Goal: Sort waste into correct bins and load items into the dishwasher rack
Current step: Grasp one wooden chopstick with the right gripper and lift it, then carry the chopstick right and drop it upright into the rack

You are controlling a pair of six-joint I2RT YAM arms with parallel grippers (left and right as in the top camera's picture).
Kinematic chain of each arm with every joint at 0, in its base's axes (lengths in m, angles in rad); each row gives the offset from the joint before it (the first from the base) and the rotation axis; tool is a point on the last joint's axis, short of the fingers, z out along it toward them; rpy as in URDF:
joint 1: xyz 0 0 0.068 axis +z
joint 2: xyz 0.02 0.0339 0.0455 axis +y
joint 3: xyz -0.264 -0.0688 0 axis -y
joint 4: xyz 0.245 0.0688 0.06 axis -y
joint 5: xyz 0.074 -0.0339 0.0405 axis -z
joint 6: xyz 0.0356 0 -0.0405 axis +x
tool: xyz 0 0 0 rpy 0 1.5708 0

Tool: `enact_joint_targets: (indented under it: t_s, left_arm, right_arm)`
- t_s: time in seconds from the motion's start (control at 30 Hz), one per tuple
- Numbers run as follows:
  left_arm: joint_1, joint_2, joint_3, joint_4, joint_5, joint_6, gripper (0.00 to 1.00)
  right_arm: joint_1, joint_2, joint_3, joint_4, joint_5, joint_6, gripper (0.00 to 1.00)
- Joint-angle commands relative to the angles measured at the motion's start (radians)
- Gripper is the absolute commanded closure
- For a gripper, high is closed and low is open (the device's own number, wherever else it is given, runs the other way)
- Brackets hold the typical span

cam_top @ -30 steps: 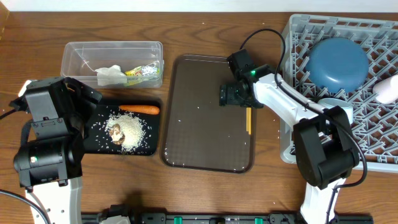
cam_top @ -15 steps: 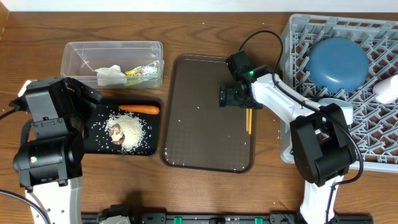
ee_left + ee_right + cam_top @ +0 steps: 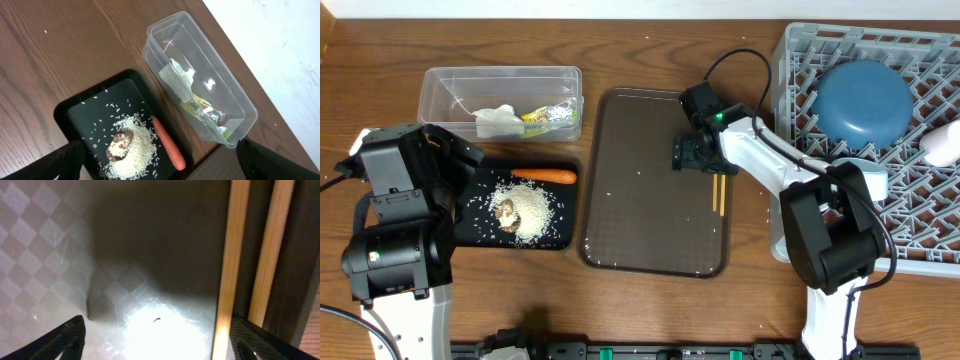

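My right gripper (image 3: 157, 330) hangs open, low over the brown serving tray (image 3: 640, 220). The wooden chopsticks (image 3: 235, 255) lie side by side there; one runs just inside the right finger (image 3: 260, 340) and the other passes by it. Seen from overhead, the right gripper (image 3: 695, 155) is at the chopsticks' (image 3: 718, 195) upper end. My left gripper (image 3: 160, 160) is open above the black tray (image 3: 75, 115), empty. That tray holds rice (image 3: 135, 147), a brown lump (image 3: 120, 142) and a carrot (image 3: 169, 147). The wrapper (image 3: 207, 112) lies in the clear tub (image 3: 165, 35).
The grey dishwasher rack (image 3: 920, 230) fills the right side, with the dark blue bowl (image 3: 863, 100) upside down in it and a white cup (image 3: 942, 145) at its right edge. My right arm reaches from the front right across the rack's left corner.
The right arm has edged down and the gripper has settled over the chopsticks' upper end, its jaws a little narrower. The left arm has not moved.
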Motion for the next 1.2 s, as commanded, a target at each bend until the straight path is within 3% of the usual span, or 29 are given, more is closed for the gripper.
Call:
enact_joint_targets:
  t_s: [0.0, 0.23, 0.3, 0.5, 0.97, 1.17]
  left_arm:
    - [0.006, 0.001, -0.003, -0.003, -0.014, -0.001, 0.02]
    - [0.006, 0.001, -0.003, -0.003, -0.014, -0.001, 0.02]
    - [0.006, 0.002, -0.003, -0.003, -0.014, -0.001, 0.02]
    - [0.006, 0.001, -0.003, -0.003, -0.014, -0.001, 0.02]
    - [0.006, 0.002, -0.003, -0.003, -0.014, -0.001, 0.02]
    - [0.006, 0.001, -0.003, -0.003, -0.014, -0.001, 0.02]
  right_arm:
    - [0.016, 0.066, -0.015, -0.006, -0.022, 0.031, 0.24]
    - [0.016, 0.064, -0.014, -0.022, -0.022, 0.032, 0.59]
    - [0.015, 0.064, -0.011, -0.026, -0.022, 0.031, 0.75]
    - [0.015, 0.062, 0.012, -0.056, -0.015, 0.029, 0.99]
    - [-0.001, 0.042, 0.239, -0.227, -0.016, -0.05, 0.99]
    - [-0.071, -0.04, 0.353, -0.327, -0.038, -0.188, 0.99]
